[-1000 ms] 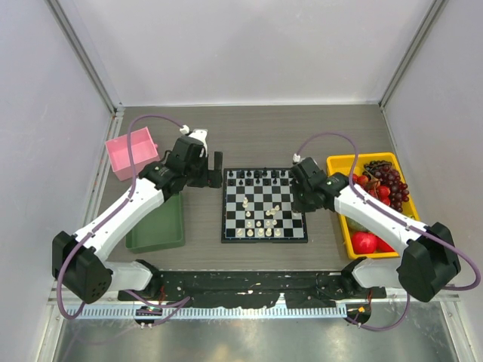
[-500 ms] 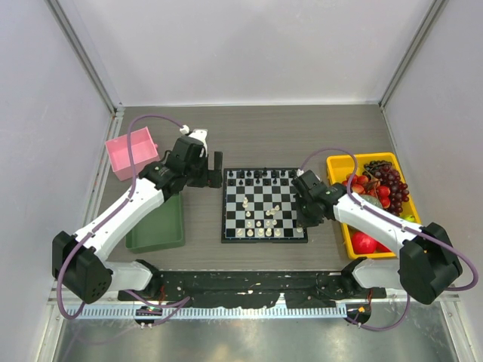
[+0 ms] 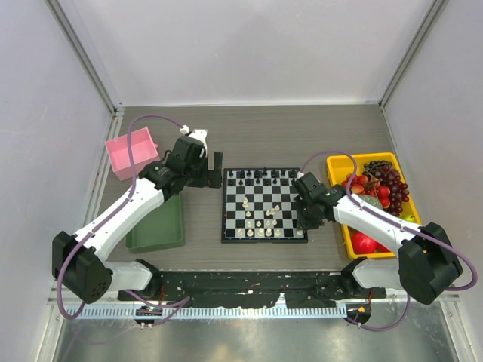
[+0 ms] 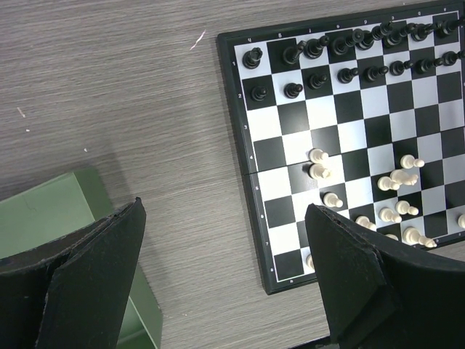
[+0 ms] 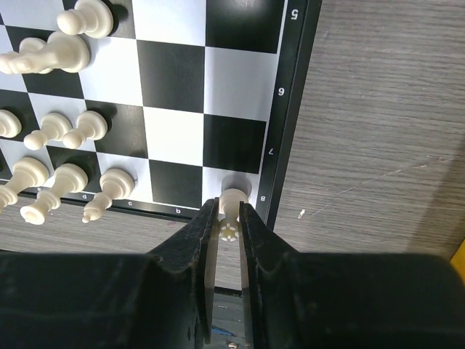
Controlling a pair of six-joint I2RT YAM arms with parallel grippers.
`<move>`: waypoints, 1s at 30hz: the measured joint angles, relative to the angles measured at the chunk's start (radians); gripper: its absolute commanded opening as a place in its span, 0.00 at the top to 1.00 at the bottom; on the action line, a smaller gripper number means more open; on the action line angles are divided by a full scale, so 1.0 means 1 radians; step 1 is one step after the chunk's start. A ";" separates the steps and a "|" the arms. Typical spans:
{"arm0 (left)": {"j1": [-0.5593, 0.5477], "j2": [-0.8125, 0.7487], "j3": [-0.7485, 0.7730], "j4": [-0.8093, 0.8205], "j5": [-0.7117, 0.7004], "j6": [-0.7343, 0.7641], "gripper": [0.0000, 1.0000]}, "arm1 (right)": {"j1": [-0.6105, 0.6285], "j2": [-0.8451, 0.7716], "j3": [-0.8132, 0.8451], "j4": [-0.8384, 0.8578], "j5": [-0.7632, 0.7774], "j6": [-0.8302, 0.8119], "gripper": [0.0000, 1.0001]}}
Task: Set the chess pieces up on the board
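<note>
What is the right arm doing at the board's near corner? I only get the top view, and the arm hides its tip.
Observer: The right gripper is shut on a white piece.
Operator: Is that piece on the board?
Observer: Its base is on the corner square of the board, by the 8 mark.
Operator: And the left one?
Observer: The left gripper is open and empty, over the table between tray and board.

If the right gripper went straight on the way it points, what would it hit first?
The board's corner square beside the 8 mark, through the white chess piece the right gripper is shut on; the piece may already touch it, depth is unclear.
</note>
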 measured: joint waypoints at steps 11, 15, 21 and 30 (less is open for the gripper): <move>0.000 0.000 0.000 -0.008 -0.011 0.003 0.01 | 0.004 0.000 -0.002 0.005 -0.017 -0.001 0.64; 0.000 0.000 0.000 -0.008 -0.015 0.003 0.00 | 0.006 0.001 -0.002 0.005 -0.019 -0.002 0.57; 0.000 0.000 0.000 -0.018 -0.022 0.003 0.01 | 0.006 0.002 0.016 -0.008 -0.013 -0.008 0.53; 0.005 -0.060 -0.059 0.005 -0.111 -0.040 0.00 | 0.006 0.050 0.177 -0.018 0.032 -0.042 0.52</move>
